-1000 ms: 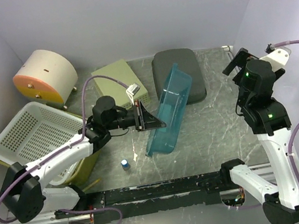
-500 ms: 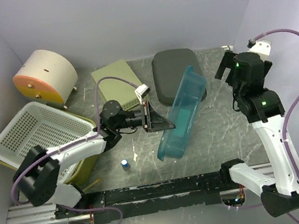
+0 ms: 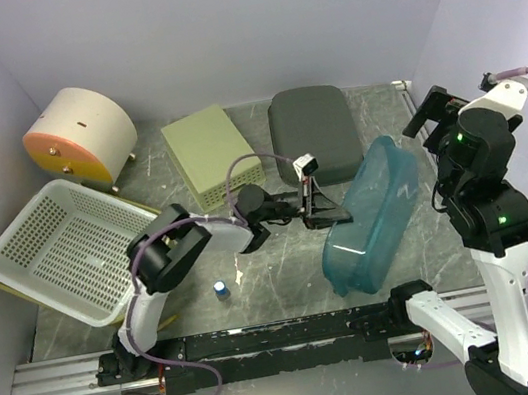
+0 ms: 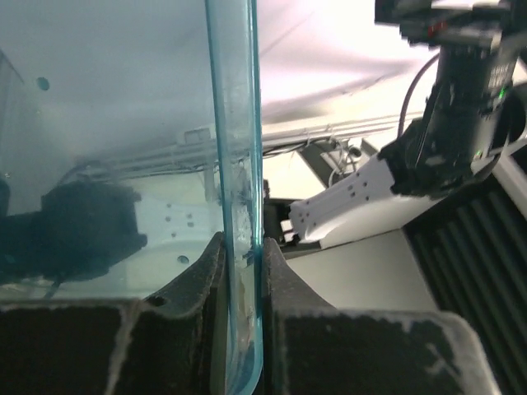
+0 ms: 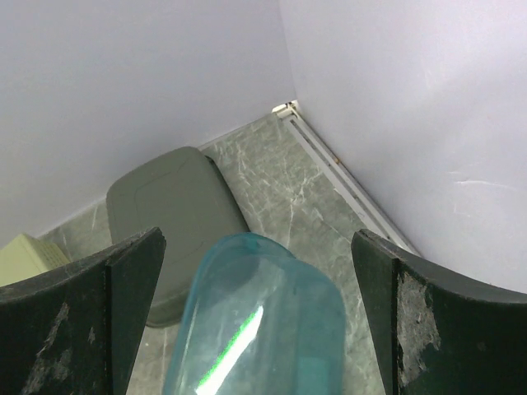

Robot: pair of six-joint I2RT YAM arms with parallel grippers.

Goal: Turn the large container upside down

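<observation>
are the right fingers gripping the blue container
No, the right fingers stand wide open, with a clear gap to the container on both sides.

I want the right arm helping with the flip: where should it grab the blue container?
Probably the thin rim wall, like the left gripper does. The blue container lies tipped, its rounded base up and likely too broad for the open right gripper; come low from the right.

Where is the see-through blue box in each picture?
Top view: blue box right of centre, tipped, left pincer gripping its rim.
Left wrist: blue box wall runs up the middle, pinched.
Right wrist: blue box bottom centre, below the open right pincer.
Landmark: grey mat, behind it in top and right wrist views.
</observation>
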